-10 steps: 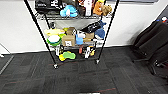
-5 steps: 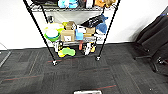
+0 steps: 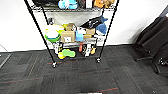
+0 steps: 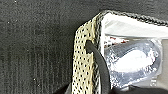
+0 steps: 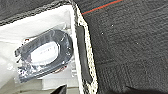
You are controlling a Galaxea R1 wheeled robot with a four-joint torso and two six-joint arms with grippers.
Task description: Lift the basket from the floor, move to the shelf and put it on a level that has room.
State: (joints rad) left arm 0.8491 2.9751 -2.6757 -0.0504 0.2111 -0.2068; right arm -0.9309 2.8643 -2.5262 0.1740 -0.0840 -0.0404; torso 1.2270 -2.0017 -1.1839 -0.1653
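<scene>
Two wrist cameras give me the basket (image 4: 83,60) up close: cream woven wall, dark rim, a black loop handle (image 4: 100,65) on the left end and the matching handle (image 5: 83,57) on the right end. A clear bag holding something dark and round (image 5: 45,53) lies inside on the white lining. Both the left claw and the right claw are spread and neither is pinching a handle, but I cannot say for certain whether the basket is off the floor (image 3: 75,77).

From the head camera I have the shelf (image 3: 37,27) straight ahead against the white wall, standing on the dark carpet with thin red lines. Its lower tiers are crowded with a cardboard box (image 3: 67,36), a green bowl (image 3: 52,36) and other bits. A pale sliver at the bottom edge of that view may be the basket rim.

My read is that the basket is near both arms and the shelf is in front of me but well apart from it. Closing that gap and placing the basket on a free level are left.
</scene>
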